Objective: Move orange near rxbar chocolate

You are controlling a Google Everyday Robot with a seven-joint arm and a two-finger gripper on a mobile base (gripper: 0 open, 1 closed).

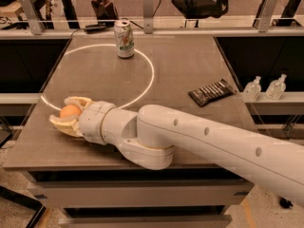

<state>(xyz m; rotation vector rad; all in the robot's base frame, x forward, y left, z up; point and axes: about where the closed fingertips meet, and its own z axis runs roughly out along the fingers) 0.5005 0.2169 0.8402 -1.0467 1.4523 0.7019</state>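
Reaching to the desk's [180, 65] front-left corner, the gripper [63, 111] has its two pale fingers [76, 100] closed around the orange [70, 111], well apart from the rxbar chocolate [212, 92] lying flat by the right edge.

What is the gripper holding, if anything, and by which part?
The gripper, low over the table's near left corner, holds the orange: its two fingers clasp the fruit's opposite sides, far and near.
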